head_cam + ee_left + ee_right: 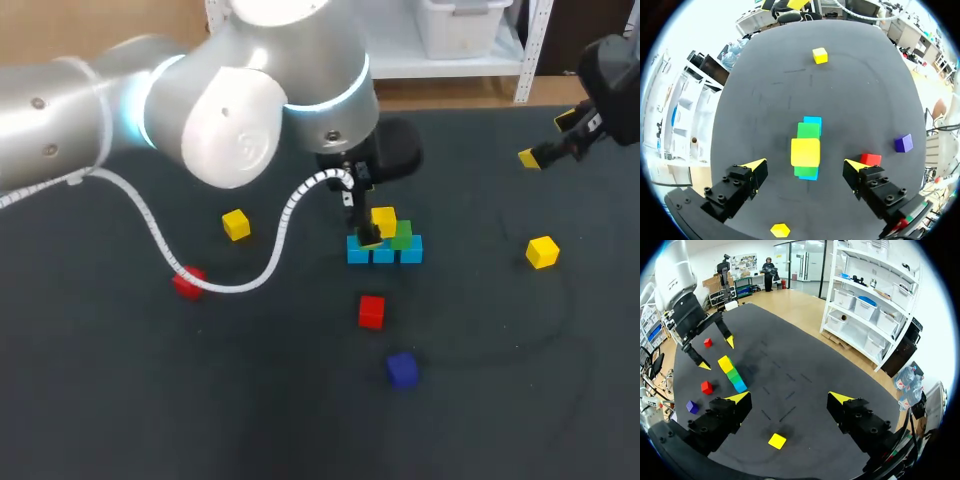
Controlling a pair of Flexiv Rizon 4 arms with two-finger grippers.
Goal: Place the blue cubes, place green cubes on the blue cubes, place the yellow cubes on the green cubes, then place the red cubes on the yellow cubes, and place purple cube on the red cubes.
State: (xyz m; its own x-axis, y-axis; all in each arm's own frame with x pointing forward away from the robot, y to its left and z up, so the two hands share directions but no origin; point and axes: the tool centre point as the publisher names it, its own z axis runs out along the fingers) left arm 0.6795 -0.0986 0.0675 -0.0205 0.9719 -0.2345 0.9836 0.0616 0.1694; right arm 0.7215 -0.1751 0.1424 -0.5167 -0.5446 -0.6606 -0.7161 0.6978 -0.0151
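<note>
The fingers of my left gripper [805, 166] stand wide apart and grip nothing. Between them, touching neither finger, is the top yellow cube [805, 152]. It lies across two green cubes [802, 171], which show on both sides of it. Both rest on the blue cubes [383, 253], which in the head view are three in a row, with small gaps between them, near the middle of the table [120, 400].

Outside the stack, one red cube [870, 159] lies on the table near it, on the side of one of my left fingers. The purple cube [903, 143] is a little further out on that side. A second red cube [188, 283] lies well apart at the left, by the white cable [250, 275] of my left arm. A loose yellow cube [236, 224] lies between it and the stack.

The fingers of my right gripper [789, 398] are also spread apart, with nothing between them. This gripper hangs over the far right part of the table, well apart from the stack. Another yellow cube [777, 441] lies on the table below it.
</note>
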